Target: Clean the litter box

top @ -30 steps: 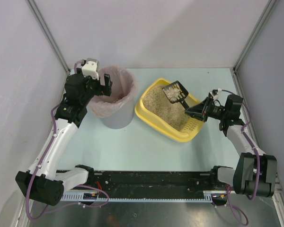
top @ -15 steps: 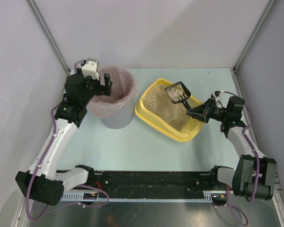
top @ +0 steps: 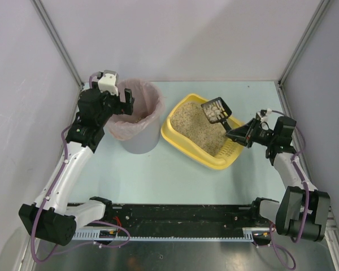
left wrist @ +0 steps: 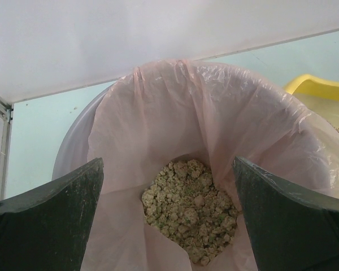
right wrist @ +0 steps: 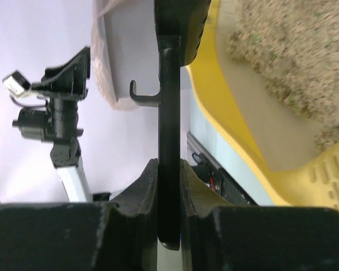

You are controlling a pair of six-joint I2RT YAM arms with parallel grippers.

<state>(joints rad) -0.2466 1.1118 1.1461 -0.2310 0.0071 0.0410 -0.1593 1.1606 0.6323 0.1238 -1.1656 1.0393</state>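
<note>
The yellow litter box (top: 183,142) with beige litter lies right of centre; its slotted rim (top: 230,151) faces my right arm. My right gripper (top: 237,134) is shut on the handle of the black slotted scoop (top: 216,111), which is raised over the box's far right part with pale clumps in it. In the right wrist view the handle (right wrist: 169,141) stands pinched between the jaws, with the box (right wrist: 226,113) to the right. My left gripper (top: 124,101) is open over the rim of the grey bin (top: 137,116).
The bin's pink bag liner (left wrist: 175,107) holds a heap of greenish-beige clumps (left wrist: 192,206). Grey walls close the left, back and right. The black rail with the arm bases (top: 181,217) runs along the near edge.
My right gripper has drawn the raised scoop slightly right, with clumps in it. The left arm has not moved.
</note>
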